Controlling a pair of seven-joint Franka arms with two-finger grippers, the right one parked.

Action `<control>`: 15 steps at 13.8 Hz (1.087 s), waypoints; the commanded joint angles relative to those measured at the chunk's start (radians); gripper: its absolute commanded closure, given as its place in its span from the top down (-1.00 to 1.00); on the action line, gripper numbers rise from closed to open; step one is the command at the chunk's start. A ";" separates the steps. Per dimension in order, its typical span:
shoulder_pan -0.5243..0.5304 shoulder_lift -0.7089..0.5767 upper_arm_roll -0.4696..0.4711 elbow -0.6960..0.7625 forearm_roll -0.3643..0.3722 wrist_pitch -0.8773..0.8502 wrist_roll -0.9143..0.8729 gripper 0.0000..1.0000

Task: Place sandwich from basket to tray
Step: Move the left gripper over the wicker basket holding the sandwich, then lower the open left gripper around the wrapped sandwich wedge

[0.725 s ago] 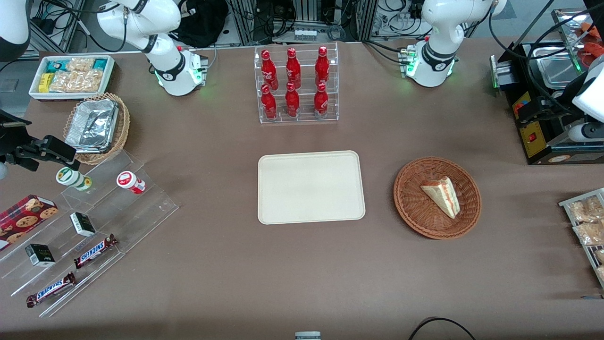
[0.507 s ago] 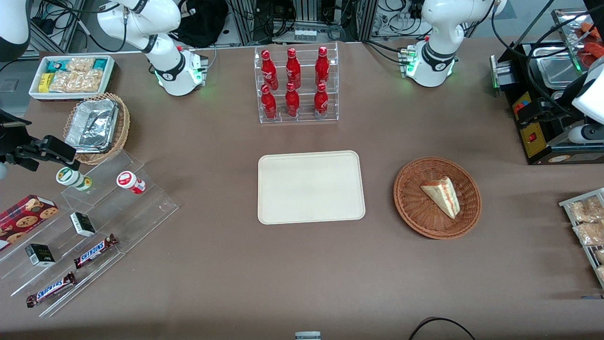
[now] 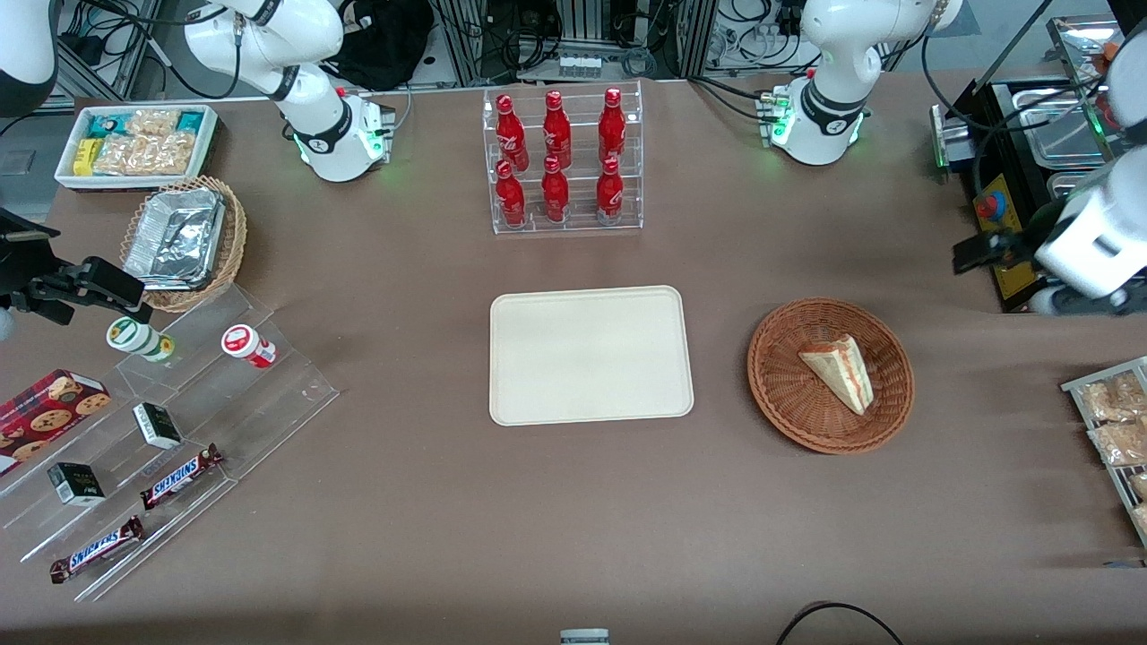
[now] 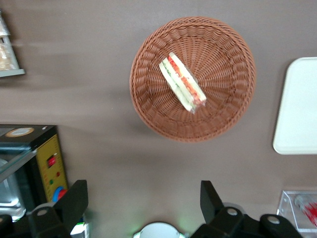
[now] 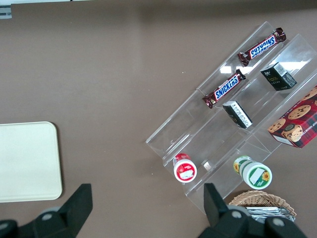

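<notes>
- Black fingers of the left gripper stand spread wide with nothing between them; bare brown tablecloth and part of a white robot arm's base show in the gap.
- In the front view the gripper hangs high over the working arm's end of the table, just in front of the black-and-yellow machine, and touches nothing.
- From the gripper, the basket lies nearer to the front camera and toward the table's middle; in the wrist view its reddish-brown wicker rim is fully visible and well apart from the fingertips.
- The sandwich lies inside the basket, roughly central, on its side; the wrist view shows it as a long wedge with red and green filling along the cut edge.
- Its long axis runs diagonally across the line joining the two fingers, neither square to it nor parallel. My judgement: the wrist needs some turning so the fingers close across the narrow width of the bread, not along its length.
- The gripper must travel sideways over the basket and then descend; the approach has not reached the rim.
- The tray sits flat at the table's centre, beside the basket and apart from it, bare of any load; its rounded edge shows in the wrist view too.
- Soft bread may crush under a hard squeeze.
</notes>
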 commanded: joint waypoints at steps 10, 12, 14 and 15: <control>0.004 -0.022 -0.097 -0.471 -0.001 0.617 -0.720 1.00; 0.004 -0.015 -0.099 -0.538 -0.001 0.713 -0.734 1.00; 0.004 0.012 -0.102 -0.546 -0.001 0.733 -0.734 1.00; 0.004 0.027 -0.112 -0.546 -0.001 0.741 -0.734 1.00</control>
